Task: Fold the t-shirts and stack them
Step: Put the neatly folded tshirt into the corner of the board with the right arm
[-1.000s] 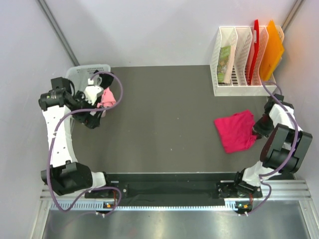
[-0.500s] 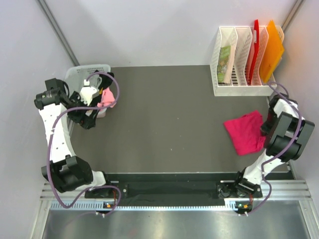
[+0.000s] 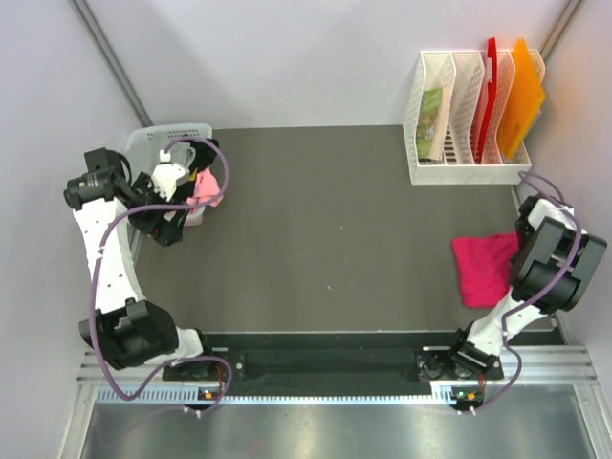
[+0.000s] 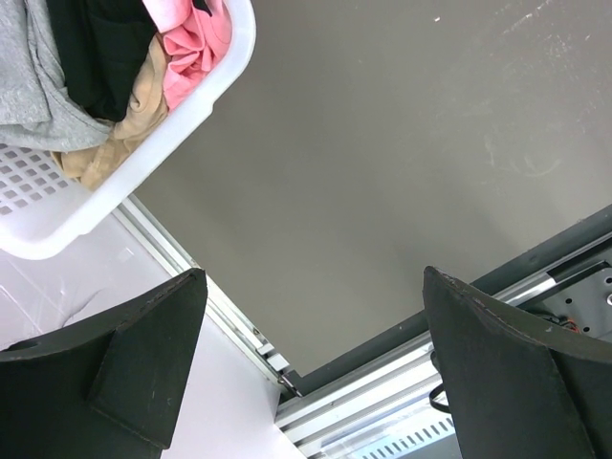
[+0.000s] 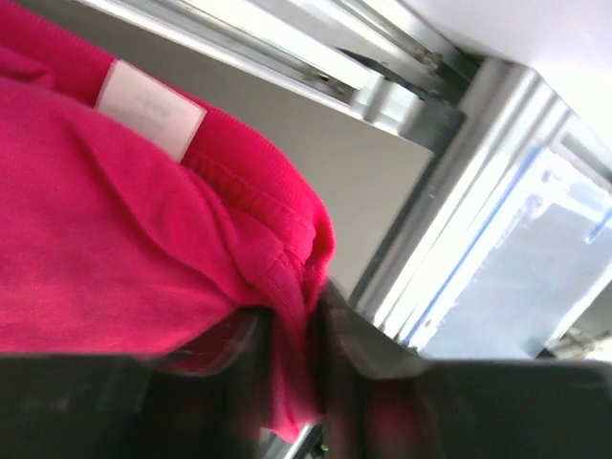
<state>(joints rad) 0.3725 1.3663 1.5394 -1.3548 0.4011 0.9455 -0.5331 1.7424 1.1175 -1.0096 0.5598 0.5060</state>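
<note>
Pinching the soft crimson t-shirt (image 5: 115,239) is the right tool (image 5: 295,368); left tool (image 4: 311,287) gapes.

Walls (image 3: 316,57): pale grey, plain, on three sides.
Surface (image 3: 325,220): dark grey, matte, faintly scuffed.
Near edge: silver metal rail (image 3: 574,363).
Light: even.

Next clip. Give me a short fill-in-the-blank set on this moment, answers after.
The red shirt lies at the table's ____ edge.
The left gripper is ____ and holds nothing.
The basket holds pink, black, tan and ____ clothes.
Between the fingers of the right gripper sits ____ cloth.
Missing: right; open; grey; red.
</note>
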